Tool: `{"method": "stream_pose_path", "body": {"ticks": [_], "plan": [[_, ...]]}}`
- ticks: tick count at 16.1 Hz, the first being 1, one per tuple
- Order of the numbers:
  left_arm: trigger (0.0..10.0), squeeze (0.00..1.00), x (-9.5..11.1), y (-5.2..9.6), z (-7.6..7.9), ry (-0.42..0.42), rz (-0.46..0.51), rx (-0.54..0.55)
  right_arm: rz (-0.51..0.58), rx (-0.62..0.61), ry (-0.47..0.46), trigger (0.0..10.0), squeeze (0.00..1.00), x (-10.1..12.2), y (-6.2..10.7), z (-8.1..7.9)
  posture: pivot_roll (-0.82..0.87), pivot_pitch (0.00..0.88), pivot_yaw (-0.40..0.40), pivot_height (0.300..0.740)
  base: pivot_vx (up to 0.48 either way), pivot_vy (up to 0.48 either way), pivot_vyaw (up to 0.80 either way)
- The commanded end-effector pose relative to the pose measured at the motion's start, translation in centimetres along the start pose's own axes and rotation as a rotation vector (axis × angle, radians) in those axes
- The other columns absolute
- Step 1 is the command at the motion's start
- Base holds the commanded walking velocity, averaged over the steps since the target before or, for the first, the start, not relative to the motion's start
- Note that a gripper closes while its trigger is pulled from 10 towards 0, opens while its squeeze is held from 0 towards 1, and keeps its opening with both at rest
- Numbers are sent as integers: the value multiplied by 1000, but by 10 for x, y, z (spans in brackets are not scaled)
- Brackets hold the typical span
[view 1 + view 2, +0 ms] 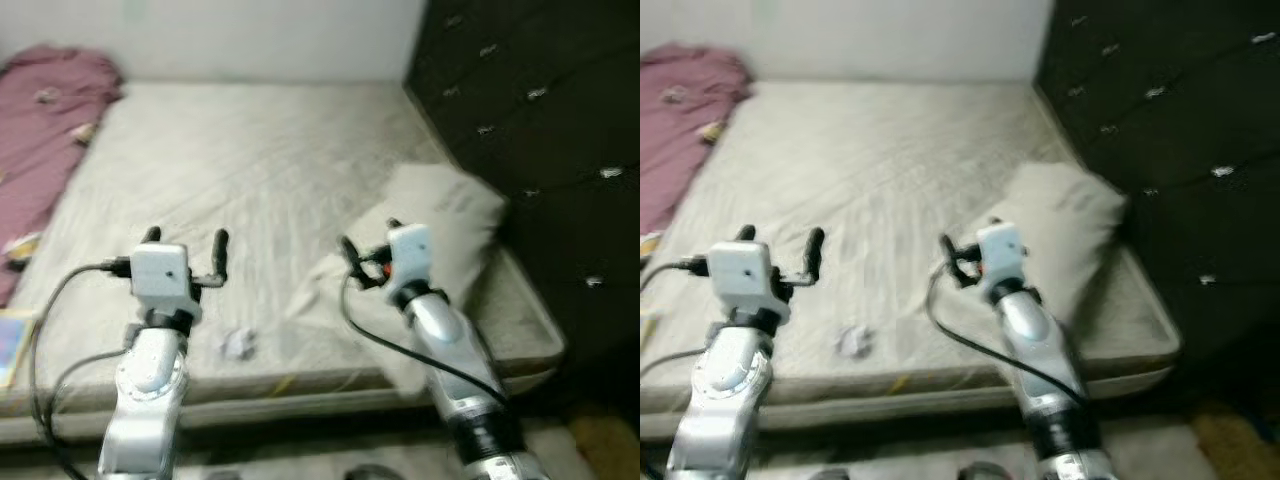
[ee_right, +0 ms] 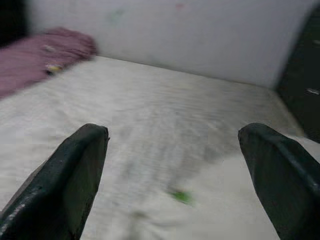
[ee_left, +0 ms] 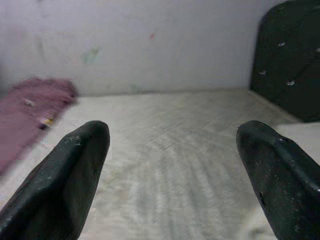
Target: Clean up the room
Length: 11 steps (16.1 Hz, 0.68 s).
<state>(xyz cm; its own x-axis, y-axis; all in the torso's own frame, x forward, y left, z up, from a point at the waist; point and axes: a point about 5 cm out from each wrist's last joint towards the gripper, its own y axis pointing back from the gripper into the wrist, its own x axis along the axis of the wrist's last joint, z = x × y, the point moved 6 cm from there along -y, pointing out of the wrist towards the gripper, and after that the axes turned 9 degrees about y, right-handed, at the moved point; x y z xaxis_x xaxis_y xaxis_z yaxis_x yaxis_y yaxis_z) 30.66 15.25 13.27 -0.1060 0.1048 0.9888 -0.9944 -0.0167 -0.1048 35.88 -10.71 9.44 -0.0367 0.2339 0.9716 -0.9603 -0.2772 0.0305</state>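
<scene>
Bare mattress (image 1: 250,170), both hands (image 1: 185,243) (image 1: 368,245) spread above

silver arms (image 1: 150,380); black cables; black fingers (image 1: 220,243)

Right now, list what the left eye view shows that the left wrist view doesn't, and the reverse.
Extra in the left eye view: both silver arms, the right gripper held open over the mattress, and a crumpled white scrap near the mattress's front edge.

Extra in the left wrist view: a close look along the left gripper, fingers spread wide with nothing between them.

Shared: the mattress, the pink blanket on the robot's left, the white wall and the dark tufted panel.
</scene>
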Motion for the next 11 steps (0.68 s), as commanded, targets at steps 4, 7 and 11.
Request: {"method": "stream_pose_path", "body": {"ticks": [4, 7, 11], "plan": [[10000, 0, -9, 17, -33, 15, -51, 133, 14, -170, -11, 10000, 0, 11, 10, 24, 65, 28, -37, 740, 0, 0, 0], [10000, 0, -9, 19, -40, -27, -45, 166, -2, -226, -1, 10000, 0, 7, 16, 35, 68, 30, -39, 740, 0, 0, 0], [10000, 0, -8, 26, -42, -22, -39, 151, -36, -240, 28, 10000, 0, 0, 20, 37, 64, 15, -17, 740, 0, 0, 323]]}}
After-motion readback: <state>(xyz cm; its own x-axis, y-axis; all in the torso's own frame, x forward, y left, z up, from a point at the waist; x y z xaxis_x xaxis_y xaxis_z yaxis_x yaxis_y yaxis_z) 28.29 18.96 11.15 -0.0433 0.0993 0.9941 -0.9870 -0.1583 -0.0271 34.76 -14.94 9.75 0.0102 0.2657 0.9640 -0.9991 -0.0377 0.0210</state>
